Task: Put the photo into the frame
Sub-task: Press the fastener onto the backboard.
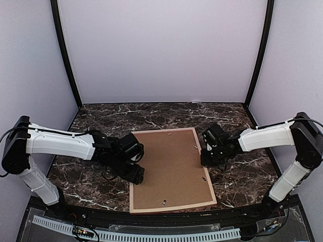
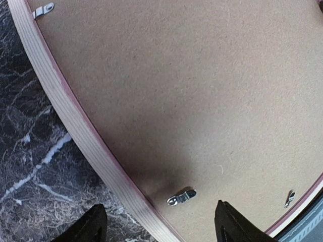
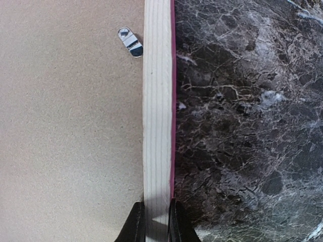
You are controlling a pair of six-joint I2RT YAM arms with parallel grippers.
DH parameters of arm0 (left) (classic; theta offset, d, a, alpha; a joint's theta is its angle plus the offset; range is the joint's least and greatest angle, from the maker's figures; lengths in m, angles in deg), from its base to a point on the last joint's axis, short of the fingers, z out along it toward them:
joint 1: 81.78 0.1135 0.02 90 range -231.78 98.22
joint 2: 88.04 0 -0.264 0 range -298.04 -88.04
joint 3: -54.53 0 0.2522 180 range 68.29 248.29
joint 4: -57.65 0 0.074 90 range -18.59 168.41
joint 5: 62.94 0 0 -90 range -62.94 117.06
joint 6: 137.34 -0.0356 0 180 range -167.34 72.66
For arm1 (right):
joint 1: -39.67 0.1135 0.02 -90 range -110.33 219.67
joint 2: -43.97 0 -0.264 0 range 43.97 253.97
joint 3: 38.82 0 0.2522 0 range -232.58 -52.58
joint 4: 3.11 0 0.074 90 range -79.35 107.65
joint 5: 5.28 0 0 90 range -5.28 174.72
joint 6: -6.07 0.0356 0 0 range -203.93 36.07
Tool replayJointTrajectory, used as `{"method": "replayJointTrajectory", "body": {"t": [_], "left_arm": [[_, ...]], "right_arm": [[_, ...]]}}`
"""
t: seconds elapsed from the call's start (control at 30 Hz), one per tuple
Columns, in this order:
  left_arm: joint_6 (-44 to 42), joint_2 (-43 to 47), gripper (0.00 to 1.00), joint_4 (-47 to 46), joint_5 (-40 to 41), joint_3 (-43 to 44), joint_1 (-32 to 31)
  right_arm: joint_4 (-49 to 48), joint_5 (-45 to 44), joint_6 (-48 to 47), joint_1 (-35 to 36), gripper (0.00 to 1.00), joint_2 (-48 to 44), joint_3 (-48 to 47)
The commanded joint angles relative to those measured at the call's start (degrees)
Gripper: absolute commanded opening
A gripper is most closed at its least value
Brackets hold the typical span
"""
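Note:
The frame (image 1: 171, 208) lies face down in the middle of the marble table, with a brown backing board (image 1: 169, 169) filling it. The photo is hidden. My left gripper (image 1: 135, 174) hangs open over the frame's left rail (image 2: 75, 121). One finger is over the table, the other over the board, and a small metal clip (image 2: 181, 196) lies between them. In its own view the left gripper (image 2: 160, 219) holds nothing. My right gripper (image 1: 206, 159) is shut on the frame's right rail (image 3: 157, 101), and the right gripper (image 3: 156, 222) has one finger on each side of the wood.
More metal clips sit along the board's edges, one by the right rail (image 3: 130, 41) and one at the top left (image 2: 44, 9). Dark marble table (image 1: 242, 176) surrounds the frame. White walls and black posts (image 1: 65, 55) enclose the back and sides.

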Motion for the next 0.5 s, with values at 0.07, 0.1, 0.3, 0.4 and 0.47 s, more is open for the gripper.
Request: {"method": "replayJointTrajectory", "body": {"t": [0.07, 0.1, 0.3, 0.4, 0.47], "left_arm": [[3.68, -1.05, 0.76, 3.61, 3.96, -1.45, -3.28], [3.64, -1.37, 0.76, 3.58, 4.04, -1.39, -3.60], [2.77, -3.37, 0.73, 1.73, 3.80, -1.07, -3.83], [2.37, -4.40, 0.71, 1.38, 4.11, -0.37, -3.83], [2.11, -5.17, 0.69, 1.53, 4.73, 0.30, -3.83]], "right_arm": [[-0.87, 2.18, 1.97, -0.07, 0.11, 2.65, 1.21], [-0.90, 2.19, 2.02, -0.07, 0.11, 2.65, 1.32], [-1.32, 2.41, 2.08, -0.12, 0.11, 2.38, 1.95], [-1.43, 2.61, 2.13, -0.11, 0.11, 2.30, 2.05], [-1.49, 2.63, 2.00, -0.09, 0.11, 2.13, 1.97]]}}
